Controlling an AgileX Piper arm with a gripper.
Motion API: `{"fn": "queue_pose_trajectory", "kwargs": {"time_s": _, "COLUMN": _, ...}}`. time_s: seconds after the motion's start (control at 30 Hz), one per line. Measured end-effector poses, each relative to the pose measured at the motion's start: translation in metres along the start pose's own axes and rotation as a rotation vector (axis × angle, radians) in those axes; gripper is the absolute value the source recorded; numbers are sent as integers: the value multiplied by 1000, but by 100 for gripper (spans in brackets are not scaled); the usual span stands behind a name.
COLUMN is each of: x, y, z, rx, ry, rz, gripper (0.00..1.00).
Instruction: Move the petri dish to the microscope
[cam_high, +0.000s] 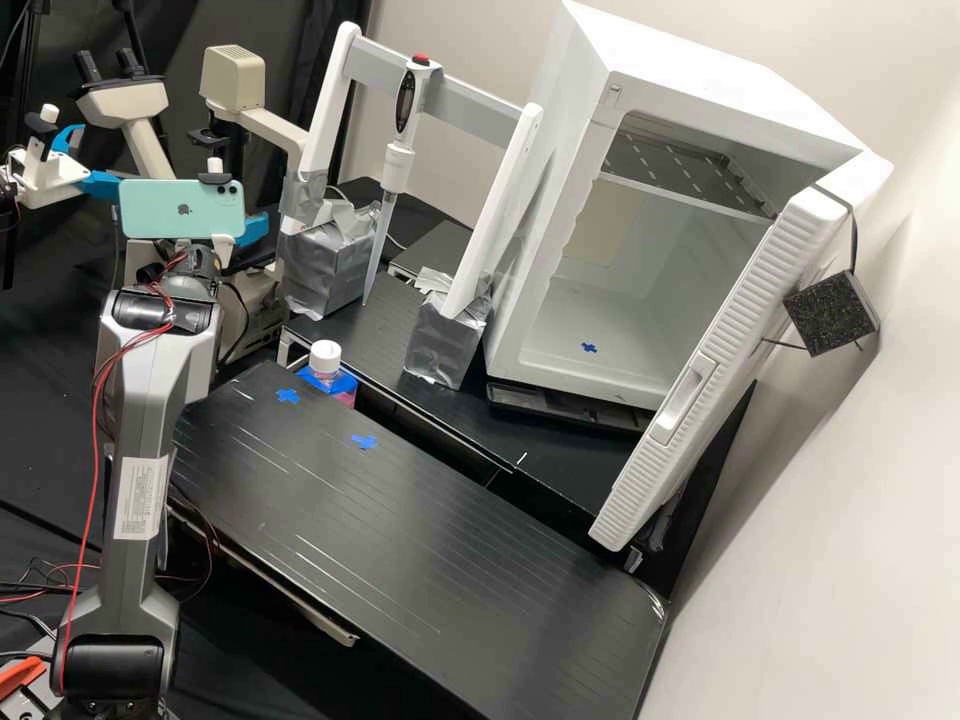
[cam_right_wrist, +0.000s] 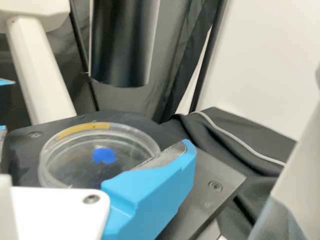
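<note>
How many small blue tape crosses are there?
4: one blue cross and another on the black ribbed bench, a third inside the open white cabinet, and a fourth seen through the clear round plastic petri dish. Others may be hidden.

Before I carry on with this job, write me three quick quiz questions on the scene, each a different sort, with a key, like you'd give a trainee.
1. True or false: the door of the white cabinet is closed.

2. Where is the petri dish?
a) inside the cabinet
b) on the dark stage of the microscope
c) on top of the phone

3. Fill in the colour: the blue-taped bottle at the edge of the black bench top has a ____ cap.

Key: 1 false, the door stands open; 2 b; 3 white.
</note>
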Motion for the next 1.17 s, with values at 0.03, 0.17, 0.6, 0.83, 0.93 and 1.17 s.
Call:
{"fn": "queue_pose_trajectory", "kwargs": {"time_s": 0.03, "x": -3, "y": 2, "z": -2, "rx": 13, "ry": 7, "rz": 7, "gripper": 100}}
{"fn": "queue_pose_trajectory", "kwargs": {"time_s": 0.17, "x": -25, "y": 4, "z": -4, "rx": 39, "ry": 28, "rz": 10, "gripper": 100}}
{"fn": "queue_pose_trajectory", "kwargs": {"time_s": 0.6, "x": -146, "y": 28, "z": -19, "rx": 34, "ry": 275, "rz": 224, "gripper": 100}}
{"fn": "queue_pose_trajectory", "kwargs": {"time_s": 0.83, "x": -211, "y": 29, "z": 6, "rx": 39, "ry": 285, "rz": 349, "gripper": 100}}
{"fn": "queue_pose_trajectory", "kwargs": {"time_s": 0.93, "x": -231, "y": 30, "z": 22, "rx": 91, "ry": 191, "rz": 405, "gripper": 100}}
{"fn": "queue_pose_trajectory", "kwargs": {"time_s": 1.17, "x": -281, "y": 41, "z": 64, "rx": 166, "ry": -8, "rz": 549, "gripper": 100}}
